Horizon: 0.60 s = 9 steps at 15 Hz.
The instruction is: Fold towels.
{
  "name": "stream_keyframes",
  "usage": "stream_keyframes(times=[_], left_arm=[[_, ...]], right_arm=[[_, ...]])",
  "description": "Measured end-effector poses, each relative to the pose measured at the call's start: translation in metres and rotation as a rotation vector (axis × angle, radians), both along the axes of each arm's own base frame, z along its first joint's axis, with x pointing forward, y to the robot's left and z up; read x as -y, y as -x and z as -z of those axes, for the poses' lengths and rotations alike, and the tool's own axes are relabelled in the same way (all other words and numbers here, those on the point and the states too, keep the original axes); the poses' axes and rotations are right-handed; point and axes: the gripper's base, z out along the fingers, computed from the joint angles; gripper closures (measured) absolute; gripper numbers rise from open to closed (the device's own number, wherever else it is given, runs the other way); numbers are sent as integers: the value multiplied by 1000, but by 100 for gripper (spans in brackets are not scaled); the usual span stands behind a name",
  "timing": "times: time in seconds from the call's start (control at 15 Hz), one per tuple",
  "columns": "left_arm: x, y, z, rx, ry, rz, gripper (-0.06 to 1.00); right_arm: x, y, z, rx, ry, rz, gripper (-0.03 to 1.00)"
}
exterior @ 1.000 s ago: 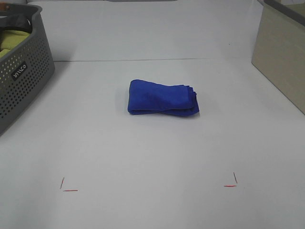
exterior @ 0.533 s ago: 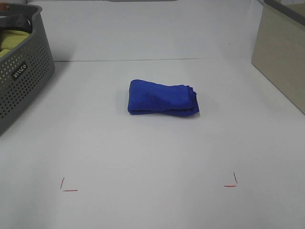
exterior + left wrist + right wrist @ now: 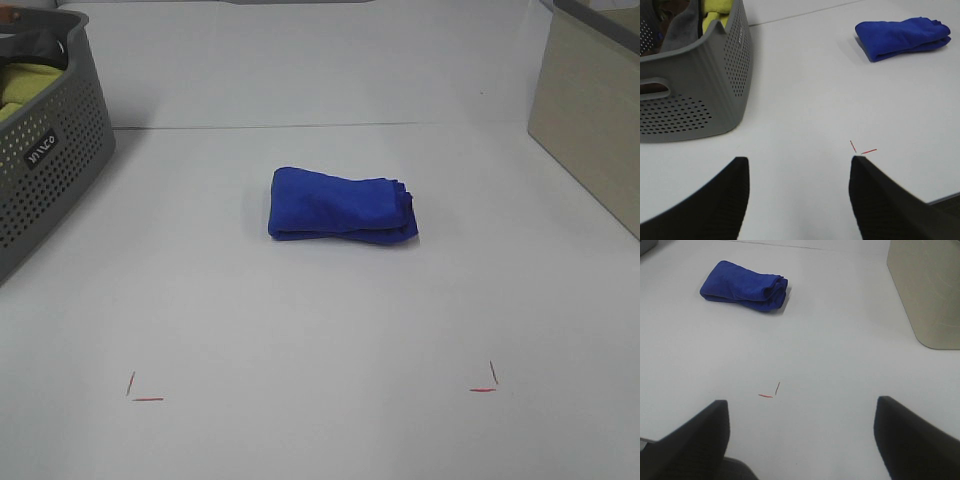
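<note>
- The folded blue towel (image 3: pixel 342 207) is seen centre frame, well apart from both grippers.
- The left gripper (image 3: pixel 796 187) and right gripper (image 3: pixel 802 432) fingers are spread apart, holding nothing.

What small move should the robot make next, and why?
Probably none on the blue towel: it already lies folded in a compact bundle on the white table. The left claw and right claw hang open, apart from it. Likely next, the left claw reaches toward the grey basket for another cloth.
</note>
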Motion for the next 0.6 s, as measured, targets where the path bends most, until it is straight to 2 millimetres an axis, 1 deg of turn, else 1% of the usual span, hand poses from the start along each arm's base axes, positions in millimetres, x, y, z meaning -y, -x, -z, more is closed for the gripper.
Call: stream_keyframes(times=[0.27, 0.47, 0.6], left_arm=[[0, 0, 0, 0, 0, -6, 37], [0, 0, 0, 2, 0, -6, 37], [0, 0, 0, 2, 0, -6, 37]], right_arm=[[-1, 0, 0, -1, -9, -6, 21], [-2, 1, 1, -3, -21, -70, 21], [-2, 1, 1, -3, -22, -82, 21]])
